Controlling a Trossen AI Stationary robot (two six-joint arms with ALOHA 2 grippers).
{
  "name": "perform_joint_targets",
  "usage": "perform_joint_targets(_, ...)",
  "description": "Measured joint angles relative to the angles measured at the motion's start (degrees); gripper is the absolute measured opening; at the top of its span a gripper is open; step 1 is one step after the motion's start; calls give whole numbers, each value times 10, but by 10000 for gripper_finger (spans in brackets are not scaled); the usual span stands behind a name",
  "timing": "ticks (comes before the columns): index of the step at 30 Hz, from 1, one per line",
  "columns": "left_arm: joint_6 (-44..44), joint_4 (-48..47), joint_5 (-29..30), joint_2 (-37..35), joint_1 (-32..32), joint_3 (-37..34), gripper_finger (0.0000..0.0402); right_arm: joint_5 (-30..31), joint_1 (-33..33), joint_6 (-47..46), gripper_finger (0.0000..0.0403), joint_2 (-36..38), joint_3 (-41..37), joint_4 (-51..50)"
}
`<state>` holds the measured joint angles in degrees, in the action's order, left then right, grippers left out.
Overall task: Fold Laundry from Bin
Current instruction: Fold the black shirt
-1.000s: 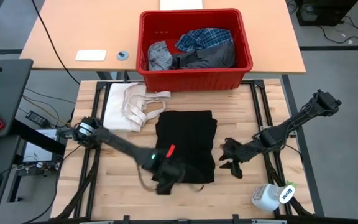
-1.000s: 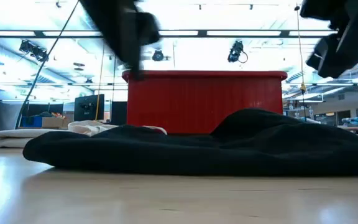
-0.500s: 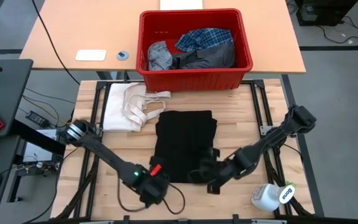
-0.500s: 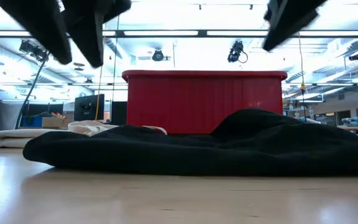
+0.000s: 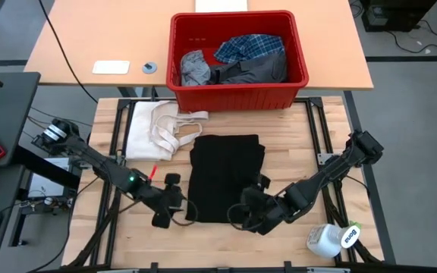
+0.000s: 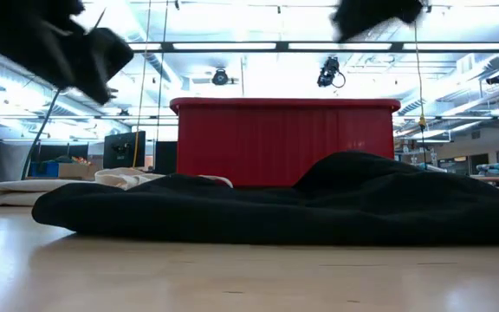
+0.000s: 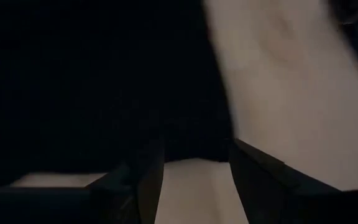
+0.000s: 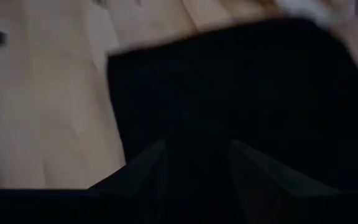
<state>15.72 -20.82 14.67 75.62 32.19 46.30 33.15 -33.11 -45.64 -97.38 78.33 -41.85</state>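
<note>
Wooden table [image 5: 294, 144] carries the black garment [image 5: 226, 178] flat at its middle, long axis running toward the bin [image 5: 237, 49] beyond the far edge. Left gripper [image 5: 169, 201] hovers off its near-left corner, right gripper [image 5: 250, 214] over its near-right corner; both unclenched, empty

A robotics lab or workshop hall is shown. Long rows of ceiling strip lights [image 6: 232, 46] and hung cameras [image 6: 328, 73] are seen above benches crowded with equipment [image 6: 128, 149]. A butcher-block table [image 5: 309, 144] on a black metal frame is flanked by trailing cables [image 5: 63, 57] on grey flooring.
</note>
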Motion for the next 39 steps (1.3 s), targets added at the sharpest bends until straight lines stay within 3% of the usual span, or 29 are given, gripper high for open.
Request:
perform_joint_targets(7, -72, 22, 18, 77, 37, 18, 185, -105, -7, -55, 184, 0, -101, 101)
perform_joint_targets(14, -110, 8, 21, 174, 39, 63, 200, -107, -6, -90, 184, 0, -122, 127)
perform_joint_targets(20, -139, 3, 16, 201, 31, 68, 232, -107, -6, -101, 184, 0, -121, 148)
perform_joint_targets(28, -121, 5, 4, 227, 5, 68, 230, -111, -6, -101, 184, 0, -121, 168)
perform_joint_targets(31, -121, 6, 1, 227, 0, 68, 194, -124, -6, -101, 184, 0, -121, 167)
perform_joint_targets(35, -107, 8, -17, 227, -2, 68, 92, -139, -6, -99, 184, 0, -121, 164)
perform_joint_targets(37, -74, 8, -36, 227, -2, 68, 33, -144, -8, -98, 183, 0, -121, 163)
perform_joint_targets(39, -16, 8, -52, 224, -2, 70, 16, -144, -12, -85, 183, 0, -121, 161)
